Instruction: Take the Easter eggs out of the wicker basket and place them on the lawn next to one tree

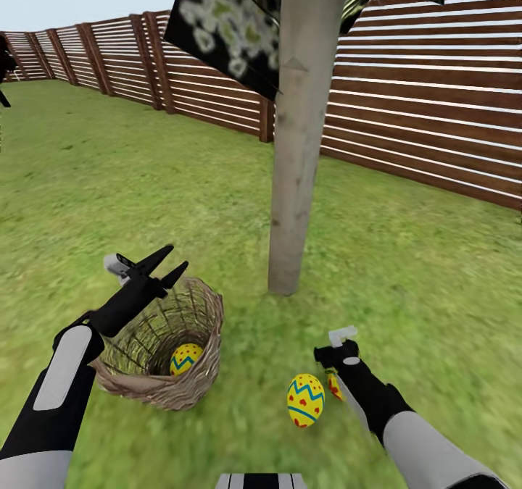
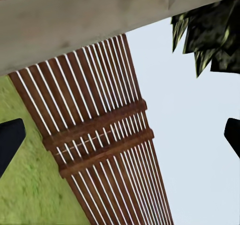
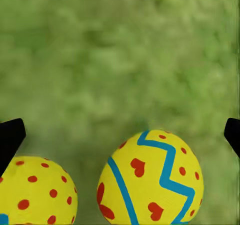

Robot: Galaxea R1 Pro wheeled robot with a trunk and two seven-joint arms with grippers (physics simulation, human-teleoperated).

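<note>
- Two eggs are already out on the lawn (image 1: 406, 272) close to the tree (image 1: 297, 156): one egg (image 1: 305, 400) lies in plain sight, and a second egg (image 1: 333, 385) sits just beside it, mostly hidden behind the right arm.
- The third egg (image 1: 185, 358) is down in the bottom of the basket (image 1: 181, 395), which is upright on the grass near the trunk.
- The right gripper (image 1: 339, 373) hangs over the two placed eggs; in its wrist view the fingertips (image 3: 11, 137) are spread wide with nothing between them.
- The left gripper (image 1: 165, 263) hovers above the basket rim, pointing up toward the fence (image 1: 435, 112), jaws apart and empty.
- My guess on handling: these eggs look smooth, hard and light, so probably slippery and keen to roll. I'd pinch across the fat middle, not the pointy ends.
- The wicker walls leave tight room, so coming straight down through the mouth seems safest.
</note>
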